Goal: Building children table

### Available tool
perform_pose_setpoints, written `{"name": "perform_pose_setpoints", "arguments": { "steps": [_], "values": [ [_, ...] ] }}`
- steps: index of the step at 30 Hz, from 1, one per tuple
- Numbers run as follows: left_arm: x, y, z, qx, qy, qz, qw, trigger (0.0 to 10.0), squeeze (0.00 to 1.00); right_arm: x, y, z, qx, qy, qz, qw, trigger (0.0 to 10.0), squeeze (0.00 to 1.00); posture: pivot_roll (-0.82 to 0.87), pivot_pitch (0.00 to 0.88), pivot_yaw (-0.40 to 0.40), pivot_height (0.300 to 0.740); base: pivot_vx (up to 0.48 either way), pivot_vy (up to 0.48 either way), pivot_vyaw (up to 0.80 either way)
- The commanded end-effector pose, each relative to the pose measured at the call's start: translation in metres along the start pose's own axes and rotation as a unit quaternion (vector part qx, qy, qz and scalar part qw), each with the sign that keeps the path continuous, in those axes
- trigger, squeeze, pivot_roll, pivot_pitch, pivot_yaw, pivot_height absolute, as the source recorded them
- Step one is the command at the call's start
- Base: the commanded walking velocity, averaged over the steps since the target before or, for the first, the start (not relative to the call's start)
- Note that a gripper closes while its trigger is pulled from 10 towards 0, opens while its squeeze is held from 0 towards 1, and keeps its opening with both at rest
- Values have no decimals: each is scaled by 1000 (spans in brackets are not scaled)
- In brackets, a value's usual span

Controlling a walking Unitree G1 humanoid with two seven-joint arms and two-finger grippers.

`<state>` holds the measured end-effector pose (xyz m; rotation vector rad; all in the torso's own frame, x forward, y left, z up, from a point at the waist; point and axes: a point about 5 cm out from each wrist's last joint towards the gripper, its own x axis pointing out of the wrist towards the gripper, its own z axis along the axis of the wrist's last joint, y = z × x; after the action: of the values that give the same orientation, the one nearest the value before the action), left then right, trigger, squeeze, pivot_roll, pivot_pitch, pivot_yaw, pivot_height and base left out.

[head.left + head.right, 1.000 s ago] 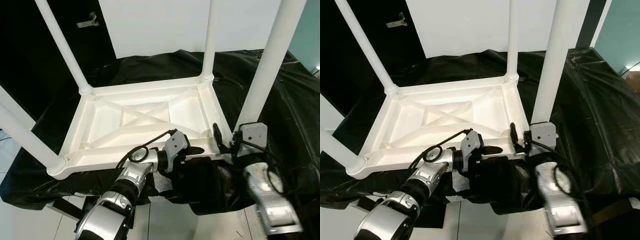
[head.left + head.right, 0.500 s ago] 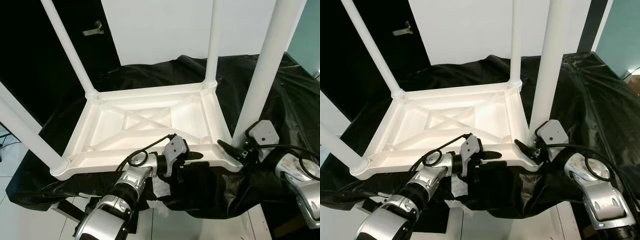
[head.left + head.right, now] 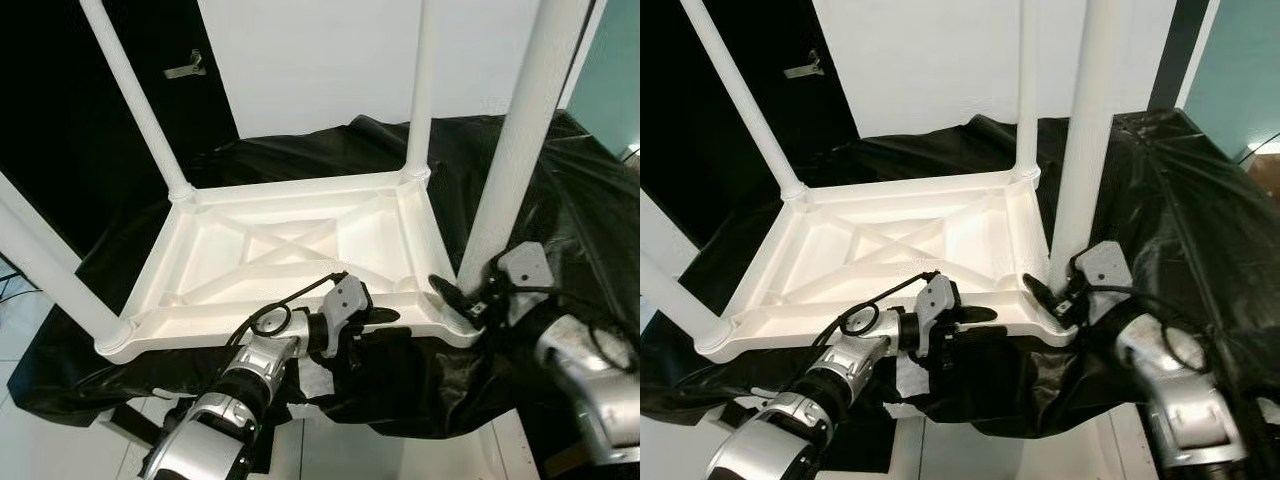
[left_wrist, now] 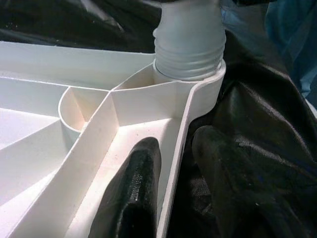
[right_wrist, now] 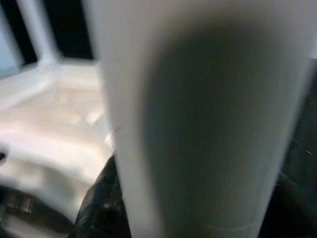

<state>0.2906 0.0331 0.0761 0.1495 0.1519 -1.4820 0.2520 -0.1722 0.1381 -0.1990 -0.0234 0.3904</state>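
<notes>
On black sheeting (image 3: 560, 190), table (image 3: 290, 240) lies inverted (legs skyward).

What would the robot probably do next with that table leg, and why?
Probably keep twisting the near right leg into its corner socket: the right claw sits at that leg's base, while the left claw pinches the upturned tabletop's rim to steady it.

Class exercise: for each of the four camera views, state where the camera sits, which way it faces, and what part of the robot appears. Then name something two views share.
Left eye: on the head, looking forward and down at the upturned table; both arms show.
Right eye: beside it, same scene, slightly offset.
Left wrist: along the left pincer, whose fingers straddle the table's rim.
Right wrist: close against a leg, blurred; a dark finger shows at the bottom.
Shared: the left wrist and eye views both show that near right leg in its corner socket.
</notes>
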Motion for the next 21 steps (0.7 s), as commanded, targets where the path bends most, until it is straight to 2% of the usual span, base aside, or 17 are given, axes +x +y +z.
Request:
{"name": "perform_pose_setpoints", "arguments": {
  "steps": [1, 2, 3, 4, 5, 6, 7, 8, 10, 14, 17, 18, 19, 21],
  "values": [
    [14, -25, -22, -33, 51, -86, 994, 10000, 0, 4, 24, -27, 25, 58, 5, 998, 0, 0, -174, 0, 87, 740, 0, 0, 0],
    [14, -25, -22, -32, 52, -86, 994, 10000, 0, 2, 30, -31, 57, 43, -74, 995, 0, 0, -170, 0, 86, 740, 0, 0, 0],
    [14, -25, -22, -32, 52, -86, 994, 10000, 0, 2, 30, -31, 57, 43, -74, 995, 0, 0, -170, 0, 86, 740, 0, 0, 0],
    [14, -25, -22, -32, 52, -86, 994, 10000, 0, -2, 34, -32, 68, 29, -135, 988, 0, 0, -163, 0, 84, 740, 0, 0, 0],
    [14, -24, -21, -31, 52, -86, 994, 10000, 0, -5, 35, -31, 69, 19, -170, 983, 0, 0, -163, 0, 84, 740, 0, 0, 0],
    [14, -24, -21, -31, 52, -86, 994, 10000, 0, -5, 35, -31, 69, 19, -170, 983, 0, 0, -163, 0, 84, 740, 0, 0, 0],
    [14, -24, -21, -31, 52, -85, 995, 10000, 0, -9, 26, -31, 74, 9, -217, 973, 0, 0, -163, 0, 86, 740, 0, 0, 0],
    [14, -24, -21, -31, 52, -85, 995, 10000, 0, -9, 26, -31, 74, 9, -217, 973, 0, 0, -163, 0, 86, 740, 0, 0, 0],
    [13, -24, -22, -31, 53, -84, 995, 10000, 0, -13, 8, -26, 64, -6, -277, 959, 0, 0, -162, 0, 85, 740, 0, 0, 0],
    [13, -24, -22, -31, 53, -84, 995, 10000, 0, -13, 3, -24, 61, -11, -291, 955, 0, 0, -162, 0, 85, 740, 0, 0, 0],
    [13, -23, -22, -31, 53, -82, 995, 10000, 0, -6, 10, -23, 53, -14, -284, 957, 0, 0, -159, 0, 81, 740, 0, 0, 0],
    [13, -23, -21, -31, 53, -81, 995, 10000, 0, -3, 14, -24, 50, -11, -270, 961, 3373, 0, -160, 0, 81, 740, 0, 0, 0],
    [13, -23, -21, -31, 54, -81, 995, 10000, 0, -1, 17, -25, 47, -7, -258, 965, 10000, 0, -160, 0, 80, 740, 0, 0, 0],
    [13, -22, -21, -31, 54, -80, 995, 10000, 0, 0, 18, -25, 45, -4, -252, 967, 10000, 0, -160, 0, 80, 740, 0, 0, 0]
  ]
}}
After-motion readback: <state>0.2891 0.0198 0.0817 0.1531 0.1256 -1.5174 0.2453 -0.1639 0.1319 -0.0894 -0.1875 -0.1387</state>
